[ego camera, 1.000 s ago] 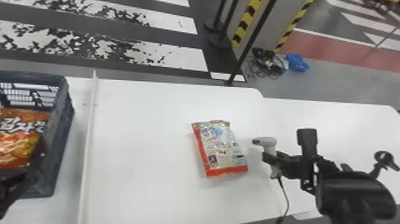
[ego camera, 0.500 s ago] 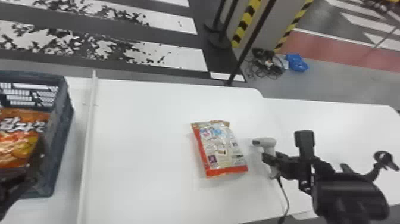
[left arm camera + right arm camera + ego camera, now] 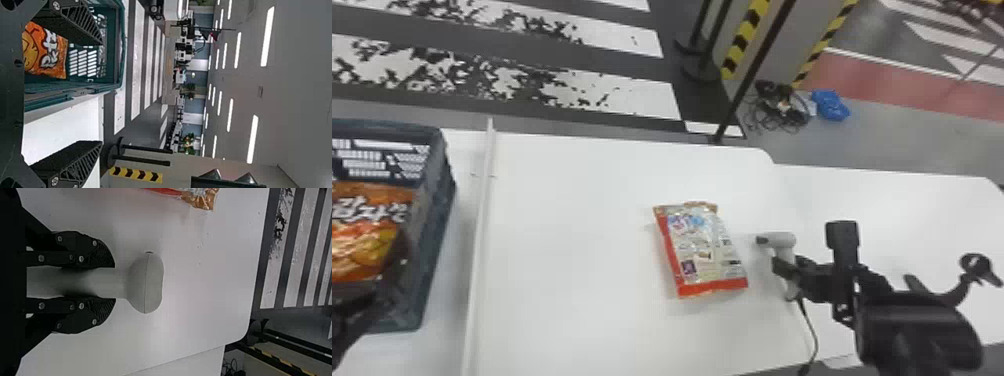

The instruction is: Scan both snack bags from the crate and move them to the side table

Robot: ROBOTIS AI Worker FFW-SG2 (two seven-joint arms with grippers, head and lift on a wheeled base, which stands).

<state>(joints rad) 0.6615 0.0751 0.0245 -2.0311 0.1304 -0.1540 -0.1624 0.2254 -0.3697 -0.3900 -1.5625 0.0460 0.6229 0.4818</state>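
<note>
Grey scanner (image 3: 782, 240): clamped by the handle between the fingers of my right gripper (image 3: 788, 275). Red-and-silver snack bag (image 3: 704, 252): lying on the white table (image 3: 572, 225), near the scanner. Orange snack bag (image 3: 359, 232): inside the crate (image 3: 434, 225). My left gripper (image 3: 392, 270): at the crate, fingers set wide apart.

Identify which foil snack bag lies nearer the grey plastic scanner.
The silvery, red-edged rectangular bag, on the white table beside the scanner; the orange bag lies inside the dark slatted plastic crate.
</note>
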